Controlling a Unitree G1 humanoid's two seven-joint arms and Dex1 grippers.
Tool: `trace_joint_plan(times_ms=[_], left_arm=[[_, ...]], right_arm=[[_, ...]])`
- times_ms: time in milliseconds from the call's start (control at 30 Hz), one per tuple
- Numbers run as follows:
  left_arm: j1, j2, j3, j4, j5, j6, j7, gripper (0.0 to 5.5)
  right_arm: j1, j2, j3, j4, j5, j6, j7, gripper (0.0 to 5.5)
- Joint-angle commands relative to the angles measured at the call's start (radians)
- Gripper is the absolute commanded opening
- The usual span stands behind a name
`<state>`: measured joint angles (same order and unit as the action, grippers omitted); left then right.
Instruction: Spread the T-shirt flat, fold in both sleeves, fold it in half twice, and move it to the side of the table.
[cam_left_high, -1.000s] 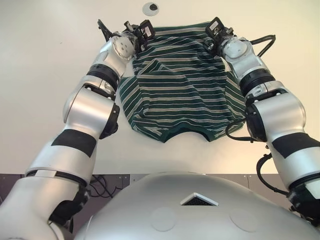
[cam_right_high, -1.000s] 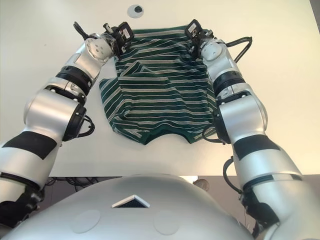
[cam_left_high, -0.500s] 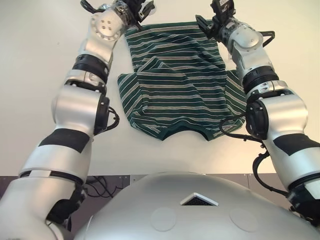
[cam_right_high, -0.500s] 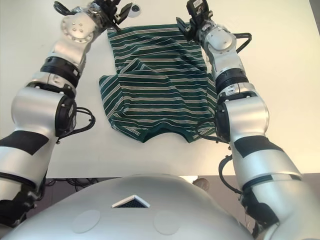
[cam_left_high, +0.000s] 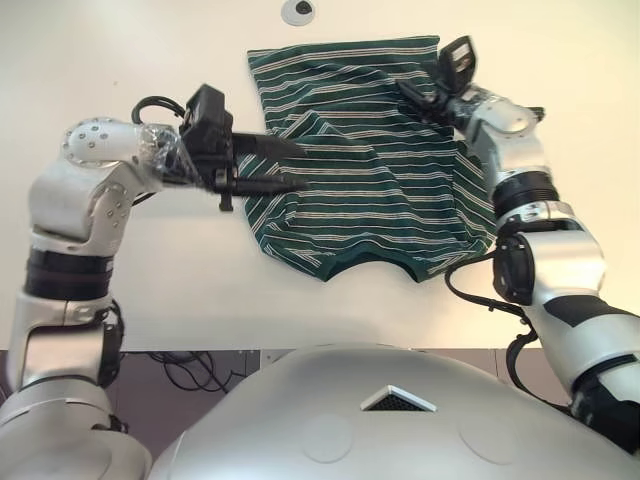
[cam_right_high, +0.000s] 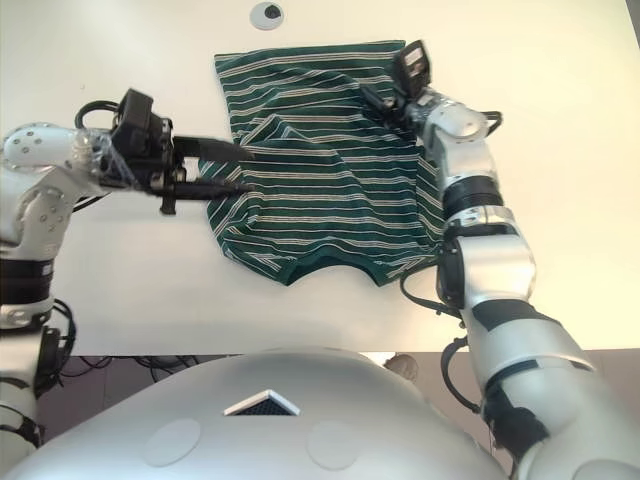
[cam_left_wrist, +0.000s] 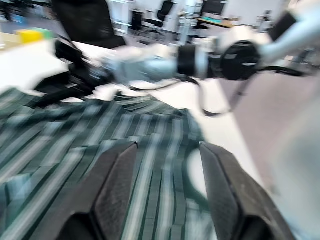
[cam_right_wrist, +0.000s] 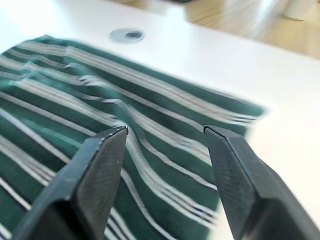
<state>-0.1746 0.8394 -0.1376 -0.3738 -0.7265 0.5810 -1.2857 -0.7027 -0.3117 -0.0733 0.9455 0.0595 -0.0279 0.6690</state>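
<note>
A dark green T-shirt with thin white stripes (cam_left_high: 360, 190) lies rumpled on the white table (cam_left_high: 120, 300), in the upper middle of the head view. The left gripper (cam_left_high: 292, 167) is at the shirt's left edge, fingers spread and empty. The right gripper (cam_left_high: 415, 98), at the shirt's upper right, is likewise spread and empty.

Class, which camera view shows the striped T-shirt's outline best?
The left eye view: nearly the whole outline of the T-shirt is visible. The right eye view shows much the same. The wrist views give close patches of stripes.
</note>
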Motion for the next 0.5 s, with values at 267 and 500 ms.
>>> trace_joint_plan(times_ms=[267, 500], left_arm=[[0.23, 0.052, -0.07, -0.178, 0.201, -0.102, 0.107, 2.24], [0.298, 0.089, -0.157, -0.111, 0.412, -0.266, 0.108, 2.24]], right_arm=[[0.098, 0.026, 0.103, -0.098, -0.038, 0.068, 0.018, 2.81], [0.049, 0.027, 0.115, -0.076, -0.043, 0.063, -0.008, 2.81]])
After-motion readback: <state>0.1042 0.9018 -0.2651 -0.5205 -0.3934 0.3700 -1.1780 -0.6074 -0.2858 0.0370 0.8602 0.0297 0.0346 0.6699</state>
